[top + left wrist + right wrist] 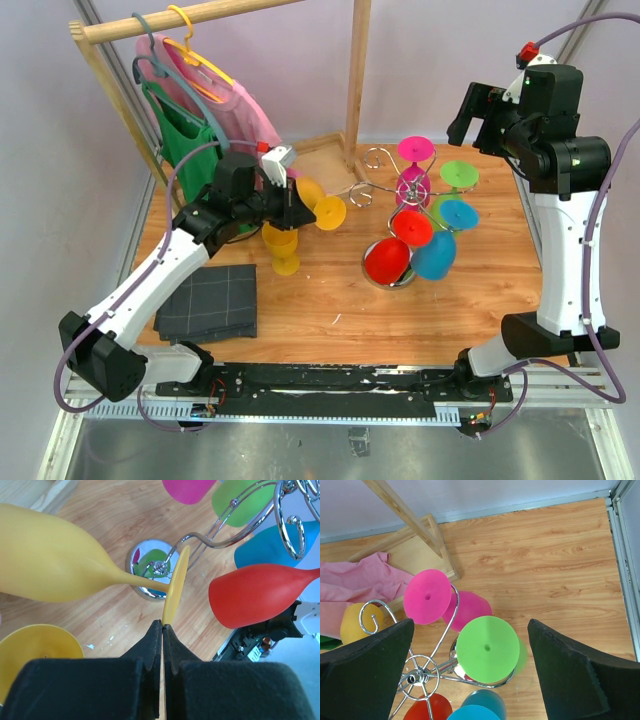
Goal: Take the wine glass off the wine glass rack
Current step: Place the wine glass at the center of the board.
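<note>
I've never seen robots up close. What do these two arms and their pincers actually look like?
The left arm and right arm both have smooth white shells with chunky black joints, and a lilac cable loops along each. The right arm carries a small red knob by its wrist. The left gripper and right gripper have matte black fingers.

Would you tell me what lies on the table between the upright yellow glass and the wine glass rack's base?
Nothing; the top view shows only bare table between the upright yellow glass and the wine glass rack.
</note>
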{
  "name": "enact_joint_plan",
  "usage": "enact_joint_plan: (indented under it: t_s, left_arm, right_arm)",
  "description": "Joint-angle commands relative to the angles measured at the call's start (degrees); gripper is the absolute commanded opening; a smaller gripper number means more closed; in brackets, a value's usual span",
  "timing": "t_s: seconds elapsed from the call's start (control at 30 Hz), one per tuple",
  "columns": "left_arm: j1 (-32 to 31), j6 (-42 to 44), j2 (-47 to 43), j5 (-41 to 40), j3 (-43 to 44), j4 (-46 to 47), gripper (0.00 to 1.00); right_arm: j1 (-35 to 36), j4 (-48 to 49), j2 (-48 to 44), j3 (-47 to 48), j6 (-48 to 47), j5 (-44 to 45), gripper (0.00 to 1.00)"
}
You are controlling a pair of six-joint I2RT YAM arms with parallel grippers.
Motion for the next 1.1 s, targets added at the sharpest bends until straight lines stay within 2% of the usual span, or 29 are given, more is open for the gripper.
enact_joint_plan:
  t_s: [0.0, 0.43, 1.07]
  left_arm:
    - [0.1, -0.2, -0.5, 2.6, -0.9, 0.2, 0.00]
    - [0.1, -0.3, -1.6, 6.7, -3.2, -1.2, 0.00]
    - [0.1, 2.6, -5.9, 18.5, -4.6, 1.6, 0.00]
  right_arm:
    - [1.0, -0.2, -1.6, 0.3, -0.6, 1.0, 0.99]
    - [1.0, 0.6, -3.8, -2.6, -0.5, 1.4, 0.99]
    - [1.0, 1.6, -6.1, -6.3, -0.3, 1.3, 0.99]
